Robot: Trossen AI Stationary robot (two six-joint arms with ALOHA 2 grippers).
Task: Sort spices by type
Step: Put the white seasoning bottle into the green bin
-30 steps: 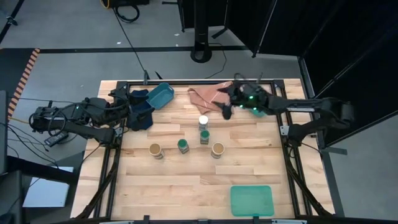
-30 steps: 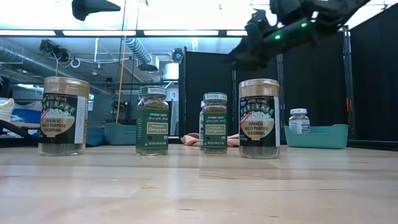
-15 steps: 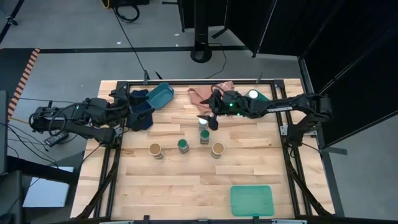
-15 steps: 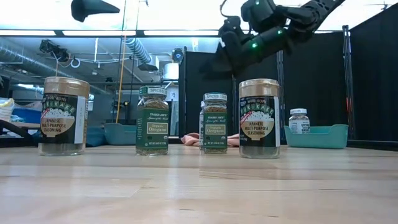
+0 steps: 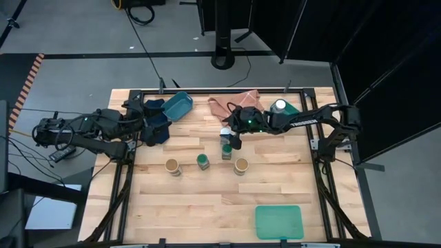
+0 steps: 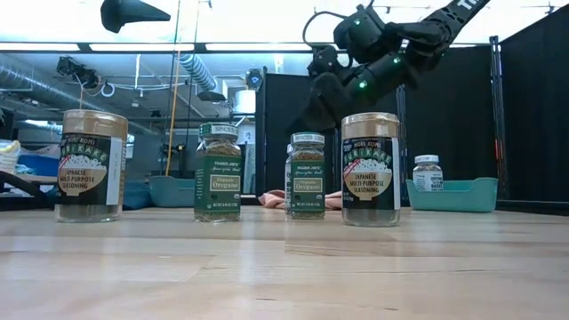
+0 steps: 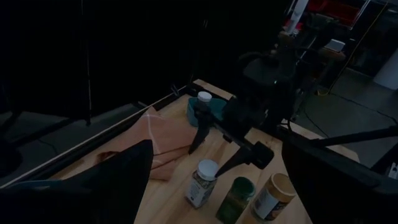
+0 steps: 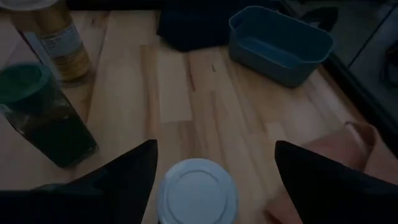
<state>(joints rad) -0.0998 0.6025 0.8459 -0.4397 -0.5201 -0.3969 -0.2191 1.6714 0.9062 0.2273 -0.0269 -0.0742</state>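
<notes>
A white-lidded spice jar (image 8: 197, 190) stands upright on the table (image 5: 224, 132), and my right gripper (image 8: 214, 144) hovers just above it, open, one finger on either side of the lid with a gap on both sides. Toward the near edge stand two green-lidded jars (image 5: 202, 161) (image 5: 227, 151) and two tan-topped jars (image 5: 172, 166) (image 5: 241, 165). A second white-lidded jar (image 6: 428, 173) stands in a teal bin (image 6: 453, 194) at the far right. My left gripper (image 5: 147, 122) waits open at the far left, by a dark cloth.
Another teal bin (image 5: 177, 105) sits at the far left beside the dark cloth (image 5: 157, 127). A pink cloth (image 5: 238, 101) lies at the far edge behind my right gripper. A flat green tray (image 5: 278, 222) lies at the near right. Bare wood lies between the jars and the tray.
My right gripper has swung from the far right toward the table's left and near edge, over the pink cloth, and come down over the white-lidded jar. The jars have not moved.
</notes>
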